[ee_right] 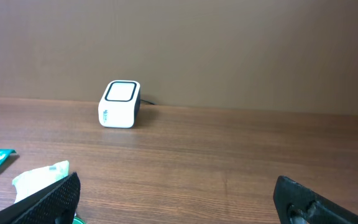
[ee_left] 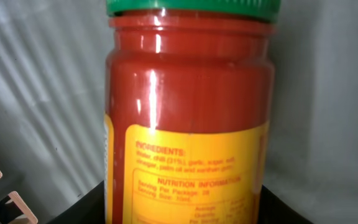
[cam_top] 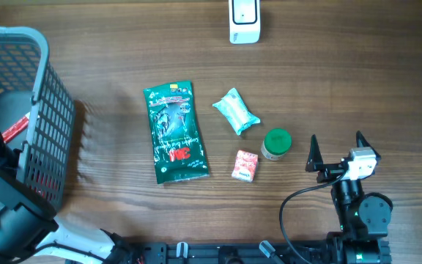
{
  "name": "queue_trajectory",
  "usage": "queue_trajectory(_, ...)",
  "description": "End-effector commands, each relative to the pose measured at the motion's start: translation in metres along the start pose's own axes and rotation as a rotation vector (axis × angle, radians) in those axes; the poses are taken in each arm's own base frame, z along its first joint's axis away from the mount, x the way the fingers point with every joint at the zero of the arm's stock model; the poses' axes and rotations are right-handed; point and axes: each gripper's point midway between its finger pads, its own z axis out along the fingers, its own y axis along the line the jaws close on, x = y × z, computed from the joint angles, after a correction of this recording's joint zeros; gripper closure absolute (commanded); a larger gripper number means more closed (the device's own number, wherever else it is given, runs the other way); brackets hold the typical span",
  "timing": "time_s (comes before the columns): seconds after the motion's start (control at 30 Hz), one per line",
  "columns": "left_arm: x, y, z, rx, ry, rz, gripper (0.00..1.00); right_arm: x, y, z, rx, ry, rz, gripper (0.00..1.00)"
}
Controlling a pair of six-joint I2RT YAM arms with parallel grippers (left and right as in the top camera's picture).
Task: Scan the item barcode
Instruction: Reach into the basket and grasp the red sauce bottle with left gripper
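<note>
A jar of red chilli sauce (ee_left: 188, 93) with a green lid and a yellow label fills the left wrist view, lying on its side inside the grey basket (cam_top: 46, 110). My left gripper (ee_left: 185, 214) has its black fingers (ee_left: 86, 208) against both sides of the jar's lower body. The overhead view hides this grip behind the basket wall. The white barcode scanner (cam_top: 244, 20) sits at the table's far edge and also shows as the scanner (ee_right: 119, 104) in the right wrist view. My right gripper (cam_top: 337, 149) hovers open and empty at the front right.
On the table lie a green 3M pack (cam_top: 176, 132), a mint-and-white pouch (cam_top: 236, 111), a small red-and-white box (cam_top: 245, 166) and a green-lidded pot (cam_top: 276, 144). The pot stands just left of the right gripper.
</note>
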Motion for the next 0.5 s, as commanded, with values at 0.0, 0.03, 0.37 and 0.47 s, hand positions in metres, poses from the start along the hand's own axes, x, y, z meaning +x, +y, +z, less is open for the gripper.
queue_trajectory(0.0, 0.003, -0.003, -0.01, 0.041, 0.015, -0.009, 0.51, 0.0, -0.001, 0.0, 0.009, -0.003, -0.018, 0.0)
queue_trajectory(0.03, -0.001, -0.003, -0.019, 0.049, -0.003, -0.012, 0.52, 0.0, -0.001, 0.0, 0.008, -0.003, -0.018, 0.0)
queue_trajectory(0.37, -0.051, -0.015, -0.21, 0.401, -0.411, -0.052, 0.5, 0.0, -0.001, 0.0, 0.008, -0.003, -0.018, 0.0)
queue_trajectory(0.47, -0.049, -0.016, -0.288, 0.581, -0.597, -0.036, 0.5, 0.0, -0.001, 0.0, 0.008, -0.003, -0.018, 0.0)
